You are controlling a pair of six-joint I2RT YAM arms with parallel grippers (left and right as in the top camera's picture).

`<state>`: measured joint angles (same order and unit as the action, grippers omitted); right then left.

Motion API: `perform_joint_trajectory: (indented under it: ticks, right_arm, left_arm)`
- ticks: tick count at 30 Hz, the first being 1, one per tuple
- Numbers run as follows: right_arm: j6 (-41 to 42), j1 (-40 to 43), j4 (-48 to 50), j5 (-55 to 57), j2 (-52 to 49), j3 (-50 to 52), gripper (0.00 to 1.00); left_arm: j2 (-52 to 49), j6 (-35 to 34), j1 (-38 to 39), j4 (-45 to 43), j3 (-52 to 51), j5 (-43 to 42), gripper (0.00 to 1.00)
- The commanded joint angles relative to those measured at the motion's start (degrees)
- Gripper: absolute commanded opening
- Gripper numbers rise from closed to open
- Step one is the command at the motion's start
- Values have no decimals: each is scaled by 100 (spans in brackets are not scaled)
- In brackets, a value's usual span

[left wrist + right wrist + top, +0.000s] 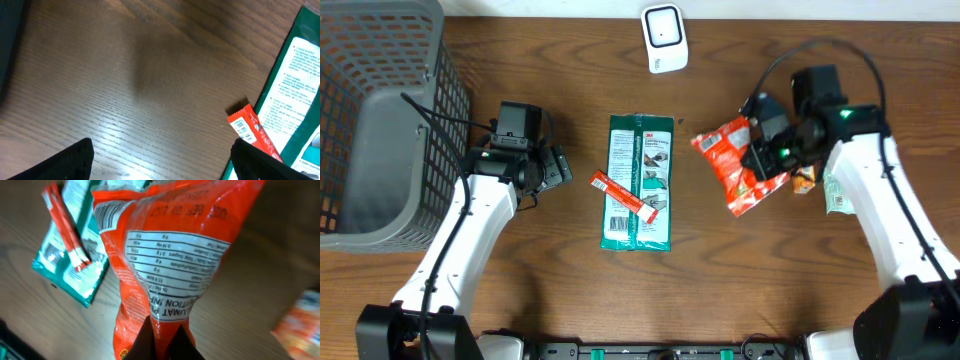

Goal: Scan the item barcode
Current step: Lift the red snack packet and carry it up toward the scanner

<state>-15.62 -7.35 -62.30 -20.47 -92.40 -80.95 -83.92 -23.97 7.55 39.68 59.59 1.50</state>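
A mock shop checkout bench (barcode scanner (663,38), grey basket (360,50))

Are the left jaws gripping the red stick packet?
No: the left gripper, jaws open, is clear of the red stick packet lying partly on the 3M package.

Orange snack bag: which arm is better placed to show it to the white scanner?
Right, probably. The right tool is shut on the orange snack bag, not far from the white scanner. The left tool is open and empty, beside the red bar.
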Motion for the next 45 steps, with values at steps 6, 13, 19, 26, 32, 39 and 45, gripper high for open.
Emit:
perform_joint_trajectory:
  ticks: [6, 13, 19, 26, 32, 39, 45]
  right_arm:
    - [-28, -140, -866, 382, 131, -1657, 1]
    - [-35, -175, -1862, 890, -511, -3679, 1]
    - [-236, -192, -3136, 1132, -1902, -6227, 1]
    - [-577, -691, -2439, 2483, -2787, -6603, 1]
    - [-1038, -1305, -1154, 3947, -3462, -6603, 1]
    - [-2524, -1875, 807, 6052, -4426, -6603, 1]
    - [-4109, -2127, 2623, 7060, -5206, -6603, 1]
  left_arm:
    - [-31, -31, -20, 11, 63, 48, 88]
    - [-31, -31, -20, 11, 63, 48, 89]
    - [-31, -31, -20, 11, 63, 48, 89]
    - [-31, -31, -20, 11, 63, 48, 88]
    - [-31, -31, -20, 9, 63, 48, 88]
    - [-31, -31, -20, 11, 63, 46, 88]
    - [-31, -31, -20, 11, 63, 46, 88]
